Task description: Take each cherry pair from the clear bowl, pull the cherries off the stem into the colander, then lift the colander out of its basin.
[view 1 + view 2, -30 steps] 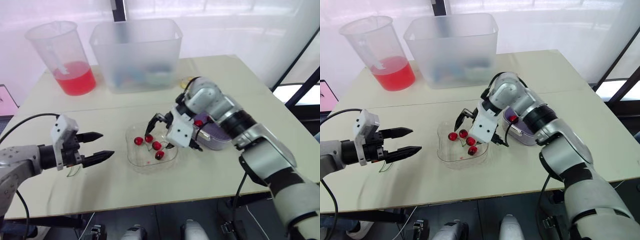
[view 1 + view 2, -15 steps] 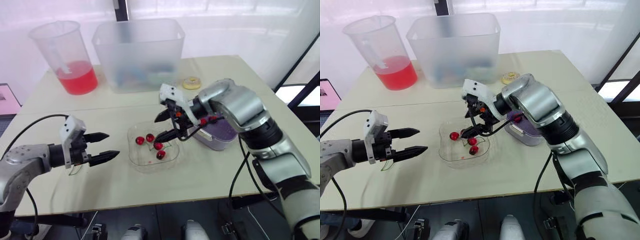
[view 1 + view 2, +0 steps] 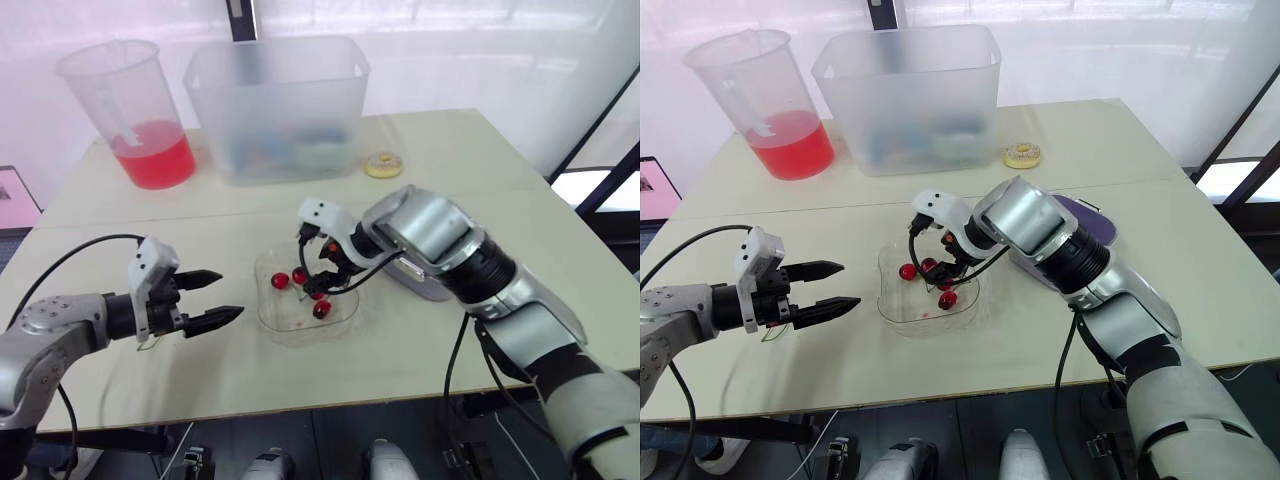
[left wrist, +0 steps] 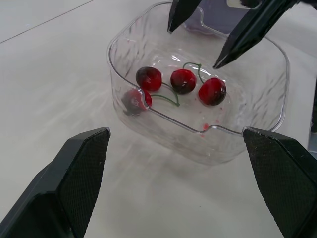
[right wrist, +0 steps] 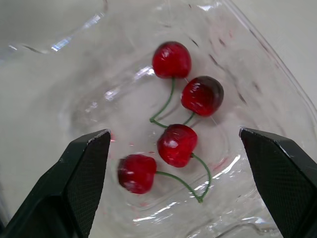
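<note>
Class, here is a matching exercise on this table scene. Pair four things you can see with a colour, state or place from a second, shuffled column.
Column one:
1. measuring jug
2. clear bowl
3. left tool
4. doughnut

Column two:
A. yellowish
B. open, to the robot's left of the bowl
C. holds red liquid
D. holds four cherries

Pairs: 1-C, 2-D, 3-B, 4-A

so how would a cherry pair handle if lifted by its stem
Probably light: each cherry pair is small beside the open right gripper. The thin green stem looks bendy, so the fruit would likely dangle. Round, glossy cherries may roll in the clear bowl if nudged.
</note>
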You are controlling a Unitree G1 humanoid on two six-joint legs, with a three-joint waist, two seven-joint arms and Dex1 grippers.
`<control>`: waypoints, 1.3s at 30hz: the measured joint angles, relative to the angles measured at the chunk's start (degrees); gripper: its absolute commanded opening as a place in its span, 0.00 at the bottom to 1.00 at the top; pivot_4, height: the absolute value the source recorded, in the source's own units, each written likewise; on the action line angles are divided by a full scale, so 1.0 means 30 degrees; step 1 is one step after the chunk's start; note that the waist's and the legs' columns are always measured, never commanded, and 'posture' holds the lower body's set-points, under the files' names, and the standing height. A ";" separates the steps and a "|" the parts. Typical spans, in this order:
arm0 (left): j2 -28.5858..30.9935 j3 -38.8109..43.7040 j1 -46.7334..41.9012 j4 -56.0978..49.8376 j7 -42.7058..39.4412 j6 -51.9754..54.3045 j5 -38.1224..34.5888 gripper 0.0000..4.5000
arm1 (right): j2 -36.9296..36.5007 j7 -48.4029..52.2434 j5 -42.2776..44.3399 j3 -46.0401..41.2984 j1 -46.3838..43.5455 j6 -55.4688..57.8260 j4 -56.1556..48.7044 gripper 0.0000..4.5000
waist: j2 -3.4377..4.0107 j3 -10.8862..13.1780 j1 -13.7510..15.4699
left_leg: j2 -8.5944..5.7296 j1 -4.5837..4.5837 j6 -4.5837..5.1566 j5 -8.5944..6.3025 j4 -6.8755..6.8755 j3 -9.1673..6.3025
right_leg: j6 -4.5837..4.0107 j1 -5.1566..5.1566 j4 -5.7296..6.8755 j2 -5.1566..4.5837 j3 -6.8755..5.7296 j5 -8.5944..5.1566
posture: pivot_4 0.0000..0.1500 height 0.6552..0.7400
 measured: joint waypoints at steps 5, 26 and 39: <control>-0.0001 0.0076 0.0058 -0.0247 0.0110 0.0007 -0.0051 1.00 | 0.0123 -0.0740 -0.0866 0.1543 0.0998 -0.1540 -0.0084 0.99 | 0.0000 0.0000 -0.0020 | 0.0001 0.0000 0.0000 0.0000 0.0000 0.0005 | 0.0000 -0.0006 0.0004 0.0003 0.0002 0.0000 | 1.00 1.00; -0.0019 0.0541 0.0121 -0.0449 0.0217 0.0048 -0.0055 1.00 | -0.0368 0.1409 -0.2252 0.3167 0.0561 -0.4140 -0.1240 0.14 | 0.0000 0.0000 -0.0018 | 0.0006 0.0000 0.0000 0.0000 -0.0004 0.0006 | 0.0000 -0.0011 0.0004 0.0009 0.0000 0.0000 | 1.00 1.00; -0.0570 0.0393 0.0058 -0.0419 0.0225 0.0003 -0.0017 1.00 | 0.0564 0.1410 -0.2877 0.3185 -0.0768 -0.3303 0.0994 0.62 | 0.0000 0.0000 -0.0030 | 0.0006 0.0000 0.0000 0.0000 -0.0004 0.0004 | -0.0001 -0.0016 0.0009 0.0009 0.0000 0.0001 | 1.00 1.00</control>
